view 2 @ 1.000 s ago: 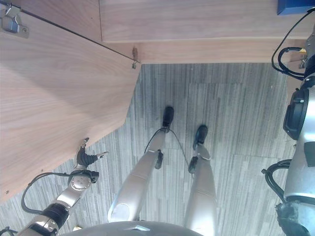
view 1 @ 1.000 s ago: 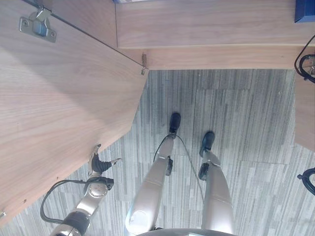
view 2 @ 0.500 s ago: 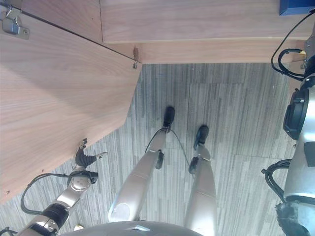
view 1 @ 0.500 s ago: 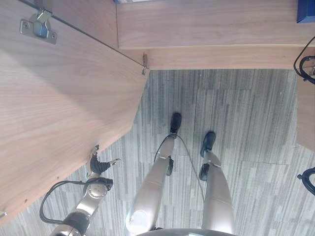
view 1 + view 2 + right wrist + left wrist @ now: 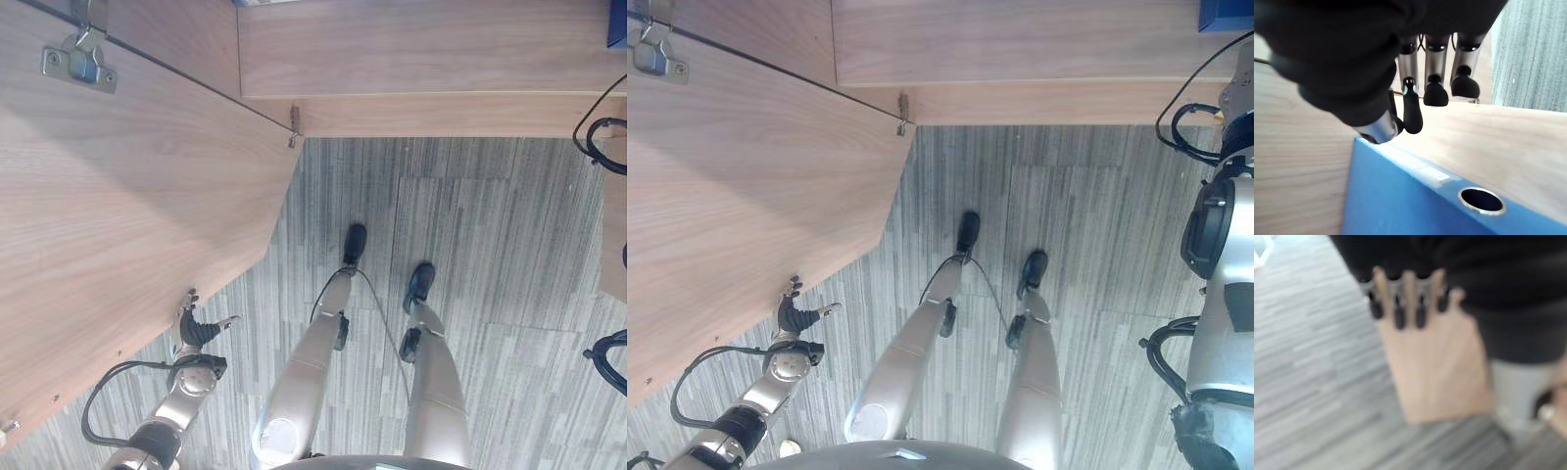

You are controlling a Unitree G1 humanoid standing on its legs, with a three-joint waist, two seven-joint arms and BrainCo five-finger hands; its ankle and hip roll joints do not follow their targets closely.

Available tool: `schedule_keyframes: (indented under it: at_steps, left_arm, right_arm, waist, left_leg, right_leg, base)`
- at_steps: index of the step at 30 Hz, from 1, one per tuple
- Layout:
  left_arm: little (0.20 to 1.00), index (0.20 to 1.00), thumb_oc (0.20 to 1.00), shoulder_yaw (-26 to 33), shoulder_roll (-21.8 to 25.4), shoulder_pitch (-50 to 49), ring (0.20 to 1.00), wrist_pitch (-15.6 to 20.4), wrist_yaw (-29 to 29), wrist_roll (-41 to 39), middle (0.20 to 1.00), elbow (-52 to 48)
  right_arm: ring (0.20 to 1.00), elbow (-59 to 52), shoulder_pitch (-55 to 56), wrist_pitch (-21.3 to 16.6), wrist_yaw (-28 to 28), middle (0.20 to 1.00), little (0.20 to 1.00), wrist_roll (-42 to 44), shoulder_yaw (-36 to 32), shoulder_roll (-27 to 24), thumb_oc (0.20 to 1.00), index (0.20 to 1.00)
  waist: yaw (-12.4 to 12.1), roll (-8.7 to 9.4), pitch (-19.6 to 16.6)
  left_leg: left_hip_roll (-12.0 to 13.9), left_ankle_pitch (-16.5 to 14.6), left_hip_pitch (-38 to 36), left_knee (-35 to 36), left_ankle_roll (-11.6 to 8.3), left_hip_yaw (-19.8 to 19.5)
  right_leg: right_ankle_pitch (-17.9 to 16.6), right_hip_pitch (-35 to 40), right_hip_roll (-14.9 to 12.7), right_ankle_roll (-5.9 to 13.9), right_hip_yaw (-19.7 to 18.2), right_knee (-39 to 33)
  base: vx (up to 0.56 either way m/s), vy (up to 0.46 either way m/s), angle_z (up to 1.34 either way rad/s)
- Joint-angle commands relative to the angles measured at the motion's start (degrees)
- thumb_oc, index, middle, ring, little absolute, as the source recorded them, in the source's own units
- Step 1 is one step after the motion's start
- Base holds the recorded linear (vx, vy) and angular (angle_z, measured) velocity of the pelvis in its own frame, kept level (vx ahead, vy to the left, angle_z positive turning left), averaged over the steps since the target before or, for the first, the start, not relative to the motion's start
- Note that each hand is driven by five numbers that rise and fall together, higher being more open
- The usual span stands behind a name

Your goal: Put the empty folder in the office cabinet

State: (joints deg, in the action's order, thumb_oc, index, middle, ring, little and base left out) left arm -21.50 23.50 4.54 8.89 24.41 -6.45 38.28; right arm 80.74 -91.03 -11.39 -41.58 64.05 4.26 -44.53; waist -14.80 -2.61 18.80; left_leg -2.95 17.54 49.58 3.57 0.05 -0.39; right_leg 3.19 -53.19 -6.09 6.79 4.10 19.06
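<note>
Blue folder [image 5: 1415, 200] just below right hand [image 5: 1415, 73], spine facing it. Fingers curled nearly closed, gripping nothing. Left hand [image 5: 199, 328] spread against cabinet door [image 5: 127, 225].

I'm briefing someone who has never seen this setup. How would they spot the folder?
Start from the wooden cabinet standing on the grey striped carpet. The folder lies on its pale wood surface, right under the right hand, whose fingers hang just above it. It is the one bright blue thing among all the wood, with a metal-ringed hole in its spine.
</note>
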Motion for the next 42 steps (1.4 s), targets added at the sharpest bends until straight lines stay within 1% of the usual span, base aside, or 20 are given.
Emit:
schedule_keyframes:
  at_steps: [1,14,15,18,19,20,21,22,23,26,28,29,30,31,32,33,34,35,41,42]
  left_arm:
    - [1.0,1.0,1.0,0.3,-0.7,1.26,1.0,0.09,2.73,-0.87,1.0,5.2]
    - [1.0,1.0,1.0,0.41,-1.18,2.16,1.0,-0.02,2.44,-1.8,1.0,5.89]
    - [1.0,1.0,1.0,0.49,-1.09,2.4,1.0,-0.07,2.16,-2.03,1.0,6.42]
    - [1.0,1.0,1.0,0.49,-1.01,2.37,1.0,-0.04,2.03,-2.02,1.0,6.35]
    - [1.0,1.0,1.0,0.76,-0.94,2.26,1.0,-0.03,1.5,-2.38,1.0,6.46]
    - [1.0,1.0,1.0,0.78,-0.94,2.24,1.0,-0.01,1.47,-2.4,1.0,6.48]
    - [1.0,1.0,1.0,0.82,-0.93,2.31,1.0,-0.09,1.1,-2.52,1.0,6.53]
    - [1.0,1.0,1.0,1.26,-0.64,1.9,1.0,0.13,0.27,-3.11,1.0,6.12]
    - [1.0,1.0,1.0,1.37,-0.21,1.37,1.0,0.38,-0.28,-3.39,1.0,5.59]
    - [1.0,1.0,1.0,1.45,0.31,0.22,1.0,0.74,-1.28,-4.29,1.0,4.33]
    - [1.0,1.0,1.0,1.44,0.32,0.15,1.0,0.71,-1.3,-4.32,1.0,4.26]
    - [1.0,1.0,1.0,1.63,0.88,-0.91,1.0,0.97,-2.19,-4.58,1.0,2.84]
    - [1.0,1.0,1.0,1.66,0.88,-0.94,1.0,0.91,-2.21,-4.59,1.0,2.79]
    - [1.0,1.0,1.0,1.65,1.1,-1.26,1.0,0.91,-2.52,-4.56,1.0,2.35]
    - [1.0,1.0,1.0,1.72,1.32,-1.22,1.0,0.99,-2.7,-4.49,1.0,1.97]
    - [1.0,1.0,1.0,1.66,1.64,-1.68,1.0,0.96,-3.36,-4.39,1.0,1.23]
    - [1.0,1.0,1.0,1.68,1.64,-1.66,1.0,0.92,-3.38,-4.39,1.0,1.22]
    - [1.0,1.0,1.0,1.71,1.78,-1.82,1.0,0.97,-3.67,-4.45,1.0,0.96]
    - [1.0,1.0,1.0,1.67,2.02,-1.85,1.0,0.87,-4.19,-4.41,1.0,0.62]
    - [1.0,1.0,1.0,1.65,1.88,-1.83,1.0,0.76,-4.37,-4.65,1.0,0.91]
  right_arm:
    - [0.2,-0.2,3.84,-1.96,-0.38,0.2,0.2,-2.18,5.25,-0.85,0.2,0.2]
    - [0.2,0.0,3.34,-2.72,3.07,0.2,0.2,1.48,5.34,0.26,0.2,0.2]
    - [0.2,-0.17,3.0,-2.58,4.9,0.2,0.2,2.86,5.8,0.54,0.2,0.2]
    - [0.2,-0.17,2.84,-2.47,5.48,0.2,0.2,3.06,6.04,0.59,0.2,0.2]
    - [0.2,-1.15,2.99,-1.89,7.82,0.2,0.2,3.91,6.53,1.06,0.2,0.2]
    - [0.2,-1.11,3.01,-1.9,7.93,0.2,0.2,3.99,6.54,1.06,0.2,0.2]
    - [0.2,-1.84,2.81,-1.44,9.71,0.2,0.2,4.28,7.32,1.39,0.2,0.2]
    - [0.2,-3.53,2.75,-0.3,12.82,0.2,0.2,3.11,9.77,1.61,0.2,0.2]
    - [0.2,-4.49,2.66,-0.26,14.77,0.2,0.2,3.2,11.18,1.43,0.2,0.2]
    - [0.2,-5.32,2.36,-0.71,17.13,0.2,0.2,3.1,12.72,0.67,0.2,0.2]
    - [0.2,-5.27,2.39,-0.73,17.21,0.2,0.2,3.15,12.75,0.66,0.2,0.2]
    - [0.2,-6.94,2.09,-1.31,19.31,0.2,0.2,3.18,13.99,-0.11,0.2,0.2]
    - [0.2,-6.94,2.09,-1.3,19.35,0.2,0.2,3.2,14.01,-0.11,0.2,0.2]
    - [0.2,-7.44,2.04,-1.33,20.05,0.2,0.2,3.24,14.4,-0.33,0.2,0.2]
    - [0.2,-7.84,2.03,-1.43,20.7,0.2,0.2,3.56,14.55,-0.34,0.2,0.2]
    - [0.2,-8.53,2.41,-1.55,22.09,0.2,0.2,4.1,14.88,-0.47,0.2,0.2]
    - [0.2,-8.54,2.41,-1.54,22.11,0.2,0.2,4.12,14.89,-0.48,0.2,0.2]
    - [0.2,-8.75,2.67,-1.57,22.61,0.2,0.2,4.38,14.9,-0.4,0.2,0.2]
    - [0.2,-8.64,3.21,-2.19,23.32,0.2,0.2,4.85,14.3,-0.22,0.2,0.2]
    - [0.2,-8.11,3.18,-2.35,23.11,0.2,0.2,4.72,13.9,-0.57,0.2,0.2]
  waist:
    - [-0.3,1.39,-2.58]
    - [-0.25,1.44,-2.17]
    - [-0.34,1.53,-2.16]
    - [-0.36,1.52,-2.11]
    - [-0.41,1.6,-2.01]
    - [-0.4,1.61,-2.02]
    - [-0.56,1.66,-1.94]
    - [-0.79,1.78,-1.81]
    - [-1.11,1.74,-1.69]
    - [-1.62,1.64,-1.69]
    - [-1.65,1.61,-1.69]
    - [-2.19,1.43,-1.64]
    - [-2.23,1.51,-2.1]
    - [-2.43,1.37,-1.7]
    - [-2.6,1.41,-2.13]
    - [-2.77,1.33,-1.71]
    - [-2.8,1.43,-2.16]
    - [-2.91,1.35,-1.77]
    - [-2.93,1.36,-1.8]
    - [-2.92,1.42,-2.21]
  left_leg:
    - [1.99,-10.54,-4.85,1.43,-4.47,-2.64]
    - [2.11,-10.61,-4.77,1.43,-4.6,-2.72]
    - [2.15,-10.56,-4.79,1.43,-4.65,-2.81]
    - [2.19,-10.57,-4.77,1.43,-4.67,-2.79]
    - [2.25,-10.52,-4.69,1.43,-4.69,-2.71]
    - [2.25,-10.52,-4.69,1.43,-4.69,-2.7]
    - [2.25,-10.46,-4.6,1.43,-4.68,-2.7]
    - [2.19,-10.37,-4.58,1.43,-4.73,-2.68]
    - [2.22,-10.28,-4.52,1.43,-4.8,-2.64]
    - [2.25,-10.12,-4.45,1.43,-4.83,-2.81]
    - [2.3,-10.25,-4.56,1.43,-4.85,-2.8]
    - [2.17,-9.96,-4.53,1.43,-4.87,-3.0]
    - [2.34,-11.43,-5.09,1.43,-5.02,-3.41]
    - [2.19,-10.08,-4.68,1.43,-4.9,-3.07]
    - [2.31,-11.39,-5.16,1.43,-5.08,-3.52]
    - [2.15,-10.0,-4.66,1.43,-4.98,-3.26]
    - [2.3,-11.36,-5.16,1.43,-5.12,-3.67]
    - [2.15,-9.97,-4.7,1.43,-4.98,-3.35]
    - [2.13,-9.88,-4.68,1.43,-4.99,-3.43]
    - [2.24,-11.26,-5.09,1.43,-5.1,-3.84]
  right_leg:
    - [-9.82,10.68,-1.02,3.02,3.0,-24.06]
    - [-9.88,10.32,-0.88,2.91,2.98,-24.06]
    - [-9.93,10.21,-0.84,2.89,3.02,-24.06]
    - [-9.97,10.17,-0.85,2.92,3.05,-24.06]
    - [-10.0,10.11,-0.85,2.89,3.02,-24.06]
    - [-10.01,10.11,-0.85,2.89,3.01,-24.06]
    - [-10.05,10.03,-0.83,2.87,2.94,-24.06]
    - [-10.13,9.98,-0.78,2.85,2.99,-24.06]
    - [-10.13,9.9,-0.82,2.83,3.09,-24.06]
    - [-10.15,9.82,-0.77,2.73,3.14,-24.06]
    - [-10.05,9.92,-0.73,2.71,3.14,-24.06]
    - [-10.23,9.9,-0.74,2.77,3.18,-24.06]
    - [-8.92,10.45,-0.57,3.01,2.67,-24.06]
    - [-10.11,10.02,-0.73,2.77,3.29,-24.06]
    - [-8.85,10.51,-0.58,3.0,2.8,-24.06]
    - [-10.1,10.01,-0.71,2.74,3.28,-24.06]
    - [-8.86,10.5,-0.56,2.98,2.77,-24.06]
    - [-10.08,10.02,-0.69,2.71,3.27,-24.06]
    - [-10.16,9.94,-0.67,2.7,3.31,-24.06]
    - [-8.96,10.32,-0.55,2.99,2.81,-24.06]
  base:
    - [0.0,0.0,0.0]
    - [0.0,0.0,0.0]
    - [0.0,0.0,0.0]
    - [0.0,0.0,0.0]
    - [0.0,0.0,0.0]
    - [0.0,0.0,0.0]
    - [0.0,0.0,0.0]
    - [0.0,0.0,0.0]
    - [0.0,0.0,0.0]
    - [0.0,0.0,0.0]
    - [0.0,0.0,0.0]
    - [0.07,-0.025,0.01]
    - [0.0,0.0,0.0]
    - [0.08,-0.016,0.0]
    - [-0.08,0.004,0.0]
    - [0.07,-0.022,0.0]
    - [-0.08,0.001,0.01]
    - [0.0,0.0,0.0]
    - [0.0,-0.003,0.01]
    - [0.07,-0.021,0.01]
